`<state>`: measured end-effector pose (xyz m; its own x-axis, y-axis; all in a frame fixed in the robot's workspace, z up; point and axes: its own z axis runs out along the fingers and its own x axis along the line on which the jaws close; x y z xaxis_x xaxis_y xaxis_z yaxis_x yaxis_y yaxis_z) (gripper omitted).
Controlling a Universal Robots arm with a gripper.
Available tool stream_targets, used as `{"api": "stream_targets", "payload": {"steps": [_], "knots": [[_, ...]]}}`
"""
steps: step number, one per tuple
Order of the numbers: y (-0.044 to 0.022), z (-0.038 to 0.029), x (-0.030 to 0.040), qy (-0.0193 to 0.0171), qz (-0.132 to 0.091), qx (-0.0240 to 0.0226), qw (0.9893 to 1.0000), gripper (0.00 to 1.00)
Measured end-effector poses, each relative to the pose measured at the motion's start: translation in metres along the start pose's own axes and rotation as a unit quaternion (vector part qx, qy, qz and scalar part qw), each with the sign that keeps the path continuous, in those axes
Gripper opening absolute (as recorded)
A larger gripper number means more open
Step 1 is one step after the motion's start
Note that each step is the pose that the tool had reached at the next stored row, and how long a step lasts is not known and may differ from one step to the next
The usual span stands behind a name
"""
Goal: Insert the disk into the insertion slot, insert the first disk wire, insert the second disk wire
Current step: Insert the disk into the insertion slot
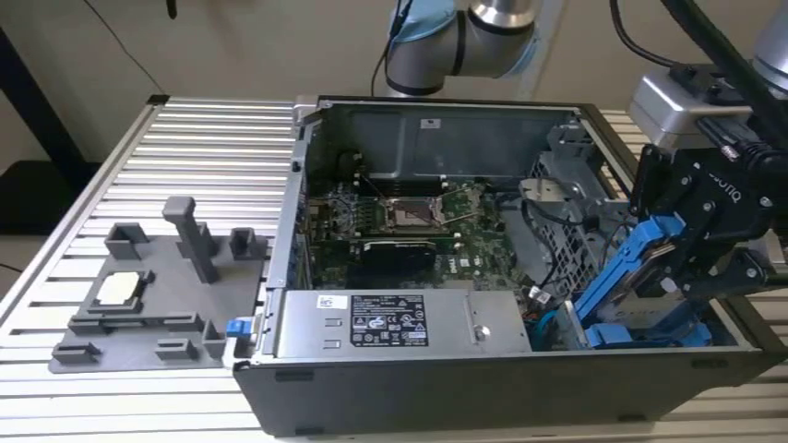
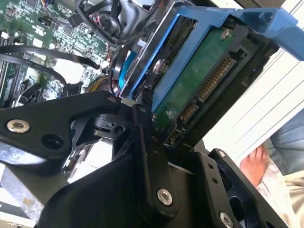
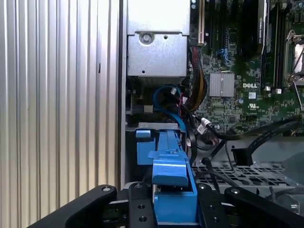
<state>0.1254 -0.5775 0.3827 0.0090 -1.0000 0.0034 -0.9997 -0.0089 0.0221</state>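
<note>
Claw: the gripper (image 1: 692, 268) is clamped shut on the disk. In the first wrist view its black fingers (image 3: 211, 209) press the blue carrier from either side.
Disk: the disk (image 1: 634, 269) is held tilted at the corner of the computer case (image 1: 493, 392) on the exterior view's right, with its upper end above the rim and its lower end down inside the case.
Underside: in the second wrist view the disk's green circuit board (image 2: 199, 80) faces the camera, framed by the blue carrier.
Other drive: a second blue-framed drive (image 1: 649, 334) lies low in the same corner, just beneath the held disk. Whether the two touch cannot be told.
Case interior: the motherboard (image 1: 407, 221) lies in the middle of the case. The metal power supply (image 1: 394, 323) with its label sits along the near wall.
Cables: black cables (image 3: 256, 135) and a blue cable (image 3: 166, 102) run loose between the motherboard and the drive corner.
Table: a ribbed metal table (image 1: 197, 138) carries the case and a grey fixture tray (image 1: 136, 295), which sits right beside the case on the exterior view's left.
Person: a hand (image 2: 254, 164) shows beyond the disk in the second wrist view.
</note>
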Motion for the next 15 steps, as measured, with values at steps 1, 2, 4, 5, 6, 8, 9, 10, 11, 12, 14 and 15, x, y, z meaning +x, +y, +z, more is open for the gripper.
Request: {"api": "stream_targets", "payload": {"steps": [1, 2, 4, 5, 6, 8, 9, 10, 11, 12, 14, 15], "knots": [[0.0000, 0.0019, 0.0000, -0.0001, 0.000, 0.0000, 1.0000, 0.33], [-0.0001, 0.0037, 0.0000, -0.0001, 0.000, 0.0000, 1.0000, 0.33], [-0.0002, 0.0043, 0.0000, 0.0000, 0.000, 0.0000, 1.0000, 0.33], [-0.0001, 0.0042, 0.0000, 0.0000, 0.000, 0.0000, 1.0000, 0.33], [-0.0002, 0.0043, 0.0000, 0.0000, 0.000, 0.0000, 1.0000, 0.33], [-0.0002, 0.0043, 0.0000, 0.0000, 0.000, 0.0001, 1.0000, 0.33], [-0.0002, 0.0043, 0.0000, 0.0000, 0.000, 0.0000, 1.0000, 0.34], [-0.0002, 0.0044, 0.0000, 0.0000, 0.000, 0.0000, 1.0000, 0.40], [-0.0002, 0.0044, 0.0000, -0.0001, 0.000, 0.0000, 1.0000, 0.46], [-0.0002, 0.0044, 0.0000, 0.0000, 0.000, 0.0000, 1.0000, 0.46], [-0.0002, 0.0044, 0.0000, 0.0000, 0.000, 0.0000, 1.0000, 0.53], [-0.0002, 0.0045, 0.0000, -0.0001, 0.000, 0.0000, 1.0000, 0.53]]}}
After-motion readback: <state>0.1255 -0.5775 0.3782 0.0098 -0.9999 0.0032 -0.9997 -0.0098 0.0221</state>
